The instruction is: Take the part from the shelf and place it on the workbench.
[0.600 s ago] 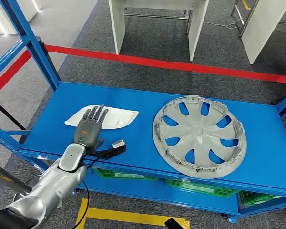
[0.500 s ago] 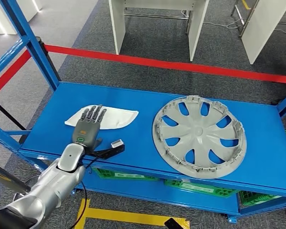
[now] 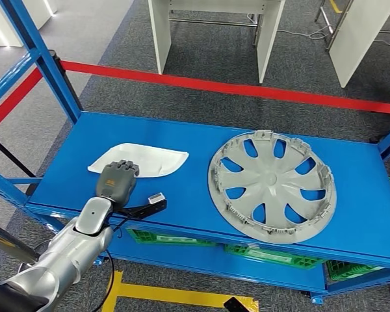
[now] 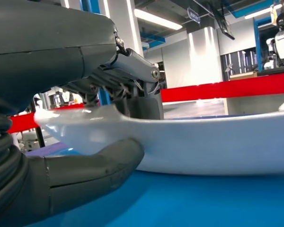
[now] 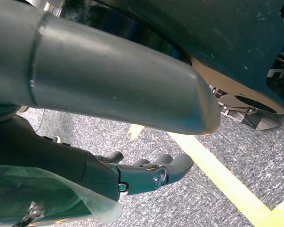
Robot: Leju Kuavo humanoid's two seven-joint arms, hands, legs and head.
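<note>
On the blue shelf [image 3: 75, 162], the left hand [image 3: 117, 180] curls around the white part's [image 3: 153, 158] near edge, apparently gripping it. Next it must lift clear toward the worktop.

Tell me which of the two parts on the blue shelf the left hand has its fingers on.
The flat white part at the shelf's left end; the left hand curls over its near edge. The round grey wheel cover lies untouched to the right.

The left hand [image 3: 117, 180] has curled its fingers [image 4: 133, 90] over the white part's [image 3: 142, 158] near edge, thumb [image 4: 97, 163] beneath; the right hand [image 5: 147, 175] hangs with fingers apart.
</note>
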